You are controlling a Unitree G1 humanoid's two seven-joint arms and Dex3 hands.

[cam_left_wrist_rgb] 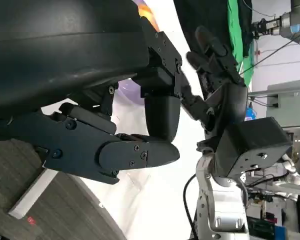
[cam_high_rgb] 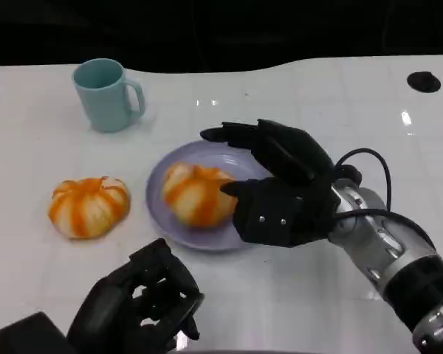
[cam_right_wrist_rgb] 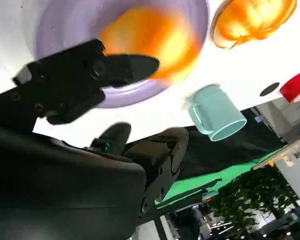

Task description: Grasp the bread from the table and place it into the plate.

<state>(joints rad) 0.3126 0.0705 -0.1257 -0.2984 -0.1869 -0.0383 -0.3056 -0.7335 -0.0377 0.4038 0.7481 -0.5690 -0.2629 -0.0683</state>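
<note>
One bread (cam_high_rgb: pixel 196 193) lies in plate (cam_high_rgb: pixel 240 158): placement looks done. Right hand (cam_high_rgb: pixel 280 184) beside it, over plate, fingers spread, holding nothing. Second bread (cam_high_rgb: pixel 88 206) on table, just left of plate. Left hand (cam_high_rgb: pixel 144 306) near plate, curled, holds nothing.

Head camera high above, looking down on the white table (cam_high_rgb: pixel 295 96), each wrist camera close behind its own hand, both turned, all three sharing the plate (cam_high_rgb: pixel 162 173).
</note>
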